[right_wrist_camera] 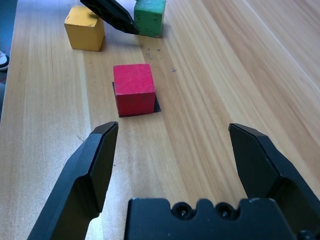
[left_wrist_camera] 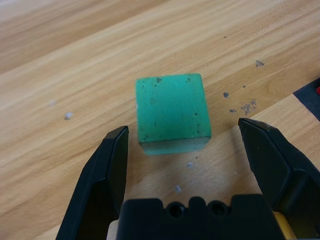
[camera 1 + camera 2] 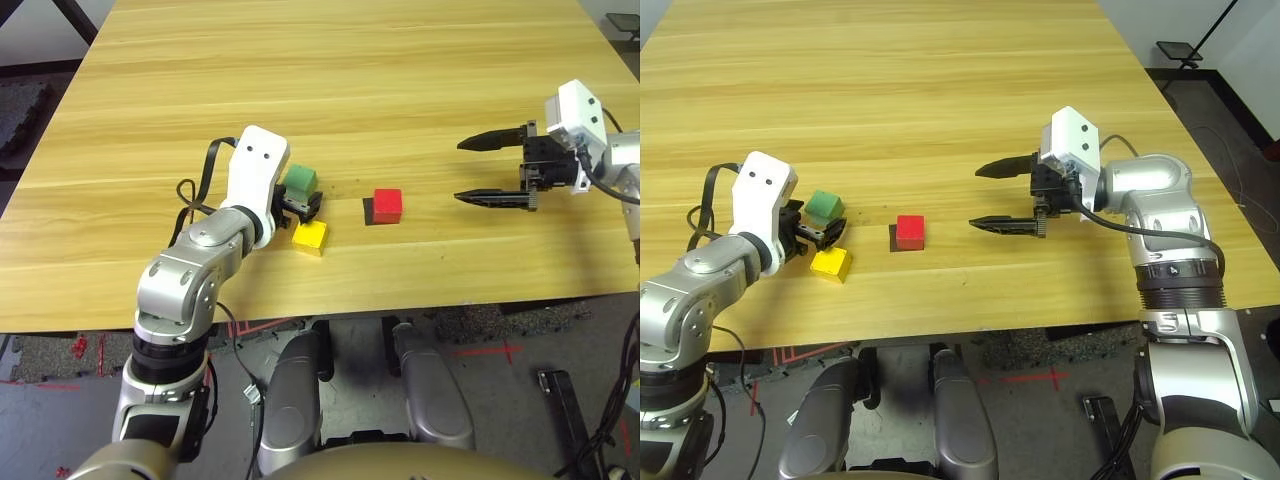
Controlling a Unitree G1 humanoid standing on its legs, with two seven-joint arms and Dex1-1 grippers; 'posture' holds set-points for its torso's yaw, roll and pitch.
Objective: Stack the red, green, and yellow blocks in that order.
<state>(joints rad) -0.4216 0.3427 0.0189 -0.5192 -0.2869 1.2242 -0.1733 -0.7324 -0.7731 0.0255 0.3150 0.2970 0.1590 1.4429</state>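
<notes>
Your left gripper (image 3: 303, 208) is spread around the green block (image 3: 300, 181) at centre left; the yellow block (image 3: 311, 236) lies just below. Close crooked and you may nudge yellow. The right gripper (image 3: 490, 170), spread, faces the red block (image 3: 387, 204).

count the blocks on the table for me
3: the red block on a black patch mid-table; the green block before the open left tool; the yellow block nearest the table edge.

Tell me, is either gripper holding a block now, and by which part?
Nothing is held. The left gripper is open around the green block without touching it. The right gripper hangs open, apart from the red block.
</notes>
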